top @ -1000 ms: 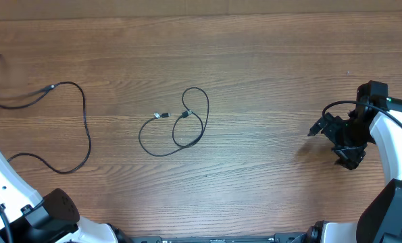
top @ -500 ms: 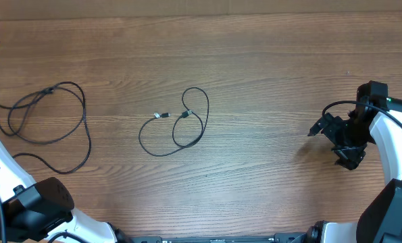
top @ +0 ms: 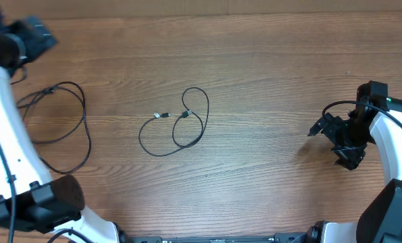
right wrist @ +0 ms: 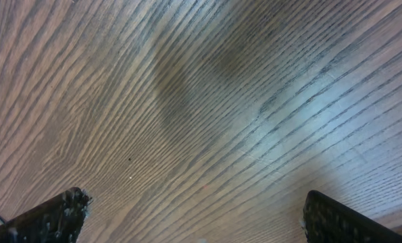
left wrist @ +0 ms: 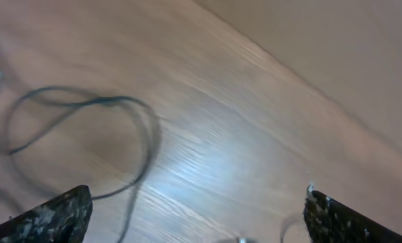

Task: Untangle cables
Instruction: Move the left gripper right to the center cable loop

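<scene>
Two thin black cables lie apart on the wooden table. One cable [top: 84,111] sprawls in loose loops at the left, partly hidden behind my left arm. The other cable [top: 186,115] forms a small double loop at the centre, its silver-tipped plug beside it. My left gripper [top: 26,37] hangs open at the far left corner, above and beyond the left cable. In the left wrist view that cable [left wrist: 146,128] is a blurred loop ahead of the open left gripper [left wrist: 197,216], which holds nothing. My right gripper [top: 328,129] stands open at the right; the right wrist view shows the right gripper [right wrist: 197,216] over bare wood.
The table's far edge [top: 201,16] runs along the top of the overhead view. My left arm [top: 5,135] stretches up the left side, crossing part of the left cable. The right arm [top: 390,135] occupies the right edge, with its own thick black cable.
My left gripper opened and let go of the left cable. The left arm came down to the far left corner. The cable's stretched end dropped back into loose loops. The right arm stayed still.
</scene>
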